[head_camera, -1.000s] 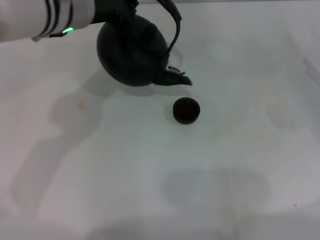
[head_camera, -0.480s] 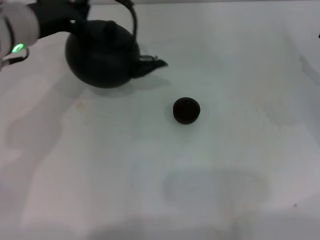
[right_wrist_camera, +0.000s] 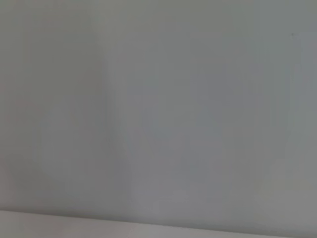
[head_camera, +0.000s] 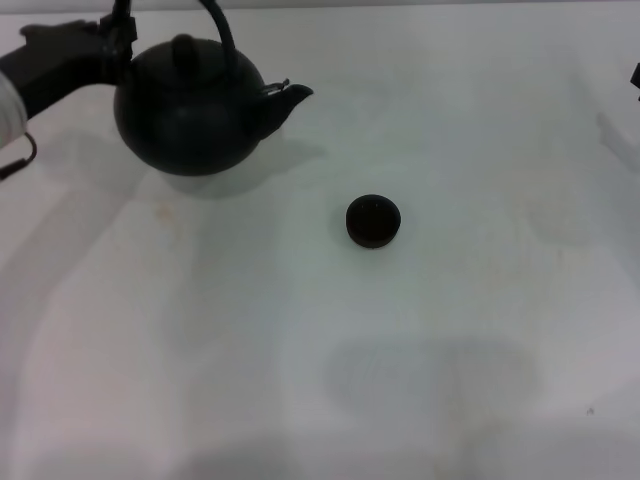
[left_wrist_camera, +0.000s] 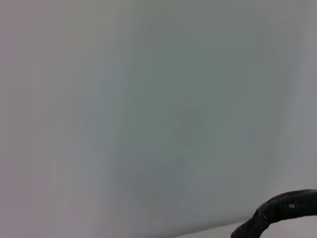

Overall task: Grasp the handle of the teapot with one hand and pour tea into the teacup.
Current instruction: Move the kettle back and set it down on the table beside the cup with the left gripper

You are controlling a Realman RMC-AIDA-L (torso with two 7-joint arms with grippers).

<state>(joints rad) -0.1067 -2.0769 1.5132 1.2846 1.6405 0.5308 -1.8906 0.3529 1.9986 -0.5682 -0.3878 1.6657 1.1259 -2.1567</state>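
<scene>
Far left, left gripper point(head_camera: 118, 32) grips handle point(head_camera: 222, 38).

Teapot point(head_camera: 185, 115): matt black, faintly grainy like cast iron, no shine. Handle point(head_camera: 220, 30): dark, thin, looked wrapped and rough in the left wrist view point(left_wrist_camera: 282, 213). Teacup point(head_camera: 373, 220): dark brown-black, dull glaze. Desk point(head_camera: 400, 350): smooth white, matt, soft shadows only. Left tool point(head_camera: 115, 40): black matt housing, plastic-looking.

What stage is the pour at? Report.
Done: the tilt beside the teacup a second ago. In hand: left gripper holds the handle, teapot back upright, away from it. Left: release; tea in cup unconfirmed. Right gripper parked far right.
</scene>
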